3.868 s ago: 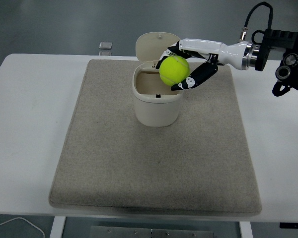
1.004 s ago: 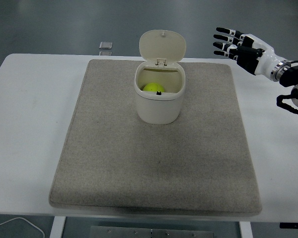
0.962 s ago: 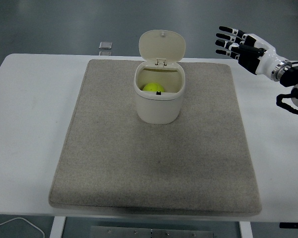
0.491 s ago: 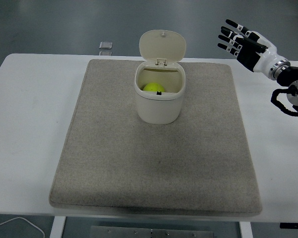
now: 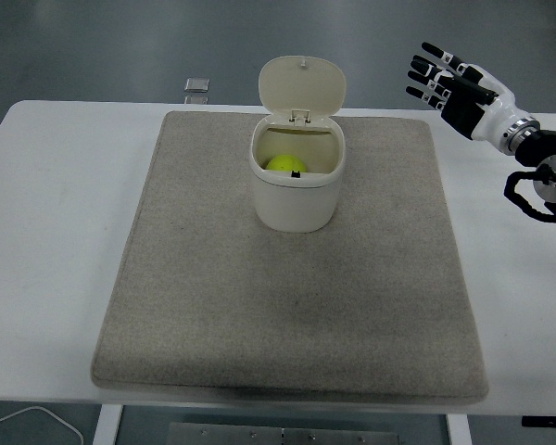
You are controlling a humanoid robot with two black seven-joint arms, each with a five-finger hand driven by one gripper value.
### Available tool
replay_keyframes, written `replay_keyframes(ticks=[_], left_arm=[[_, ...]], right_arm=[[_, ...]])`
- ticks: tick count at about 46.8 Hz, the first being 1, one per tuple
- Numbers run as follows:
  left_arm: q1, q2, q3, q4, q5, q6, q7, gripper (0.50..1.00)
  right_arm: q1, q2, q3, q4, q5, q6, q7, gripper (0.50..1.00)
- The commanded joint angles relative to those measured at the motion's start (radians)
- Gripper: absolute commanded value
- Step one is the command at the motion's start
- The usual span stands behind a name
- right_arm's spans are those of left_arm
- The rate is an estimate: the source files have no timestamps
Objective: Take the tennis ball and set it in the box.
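The yellow-green tennis ball (image 5: 283, 164) lies inside the cream box (image 5: 296, 199), only its top showing over the rim. The box stands on the grey mat with its hinged lid (image 5: 304, 85) tipped up and back. My right hand (image 5: 442, 76) hovers well to the right of the box, above the mat's far right corner, fingers spread and holding nothing. The left arm does not show.
The grey mat (image 5: 287, 324) covers most of the white table (image 5: 46, 232). A small silvery object (image 5: 196, 85) lies just past the table's far edge. A white cable (image 5: 37, 417) loops at the bottom left.
The ball, held over the box 3.9 s ago, now lies inside it. My right hand has let go, pulled back to the right and drifted slightly further right and up.
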Motion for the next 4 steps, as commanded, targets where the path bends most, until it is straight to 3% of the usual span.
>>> replay_keyframes(ticks=[1,4], left_arm=[[0.000,0.000,0.000,0.000,0.000,0.000,0.000,0.992],[0.001,0.000,0.000,0.000,0.000,0.000,0.000,0.992]], right_arm=[[0.000,0.001,0.001,0.000,0.000,0.001,0.000,0.930],[-0.002,0.001,0.001,-0.003,0.002,-0.003,0.000,0.930]])
